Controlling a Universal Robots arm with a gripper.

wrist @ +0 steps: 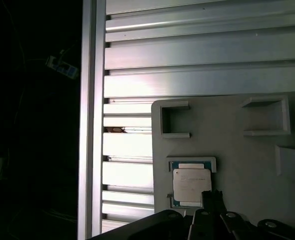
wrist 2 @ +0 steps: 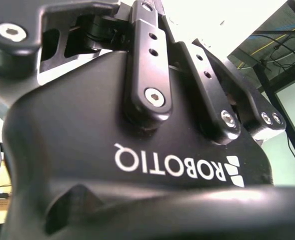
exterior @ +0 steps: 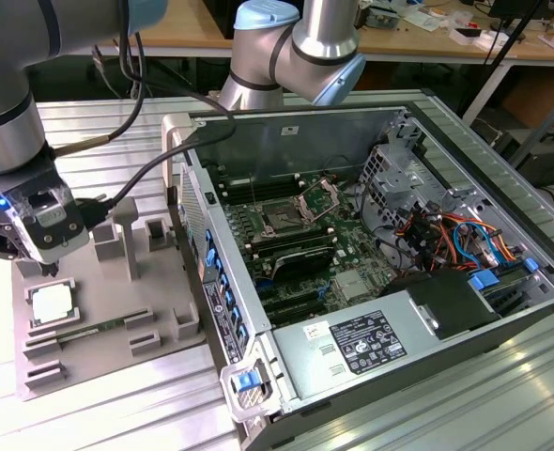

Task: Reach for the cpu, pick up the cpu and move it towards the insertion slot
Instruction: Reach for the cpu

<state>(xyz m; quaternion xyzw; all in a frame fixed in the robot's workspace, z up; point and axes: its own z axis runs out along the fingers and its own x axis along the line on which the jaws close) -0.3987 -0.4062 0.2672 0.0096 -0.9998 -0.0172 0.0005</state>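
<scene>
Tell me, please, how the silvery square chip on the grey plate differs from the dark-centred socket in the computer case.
The silvery-white cpu lies on the grey plate outside the case; the insertion slot sits on the green board inside. The cpu's top is pale; the slot's centre is dark. Both are square.

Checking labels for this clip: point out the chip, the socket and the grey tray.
chip point(exterior: 52, 305), exterior view, middle of its silvery top.
socket point(exterior: 283, 220), exterior view, its dark centre.
grey tray point(exterior: 87, 287), exterior view, bare patch beside the chip.
</scene>
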